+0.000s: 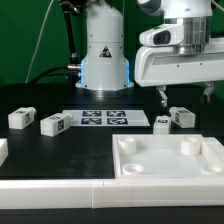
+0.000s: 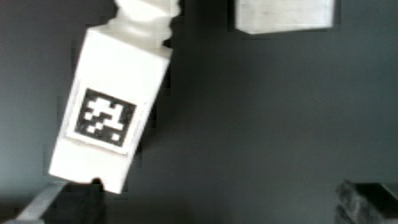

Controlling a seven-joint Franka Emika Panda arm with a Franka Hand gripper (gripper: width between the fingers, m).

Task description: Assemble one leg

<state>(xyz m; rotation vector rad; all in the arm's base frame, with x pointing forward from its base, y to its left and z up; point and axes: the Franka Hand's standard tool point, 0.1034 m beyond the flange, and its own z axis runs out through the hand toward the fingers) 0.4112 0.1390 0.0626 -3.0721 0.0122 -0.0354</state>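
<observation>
Leg [image 1: 163, 122] nearest your jaws lies flat on the counter [image 1: 60, 150], just off the end of the marker board [image 1: 103, 118] on the exterior view's right. It sits behind the tray-like piece [image 1: 170, 157] that fills the front corner on that same side. Your jaws hang above it without touching, spread wide and empty: in the wrist view the two fingers [image 2: 63, 205] stand well apart with bare counter between them. As I judge it, the coming move turns on the offset. The leg [image 2: 107, 115] is not centred between the fingers but lies out beside one of them, its near end just by that fingertip and its tag facing the wrist camera. Its long axis runs roughly crosswise to the line on which the jaws close, a little tilted, so you would pinch its narrow width. You would likely need to shift sideways toward the leg and square up a touch before lowering. Mind the second leg [image 1: 182, 117] just beside it, toward the counter's edge on the exterior view's right; a wide-spread finger could nudge it.
</observation>
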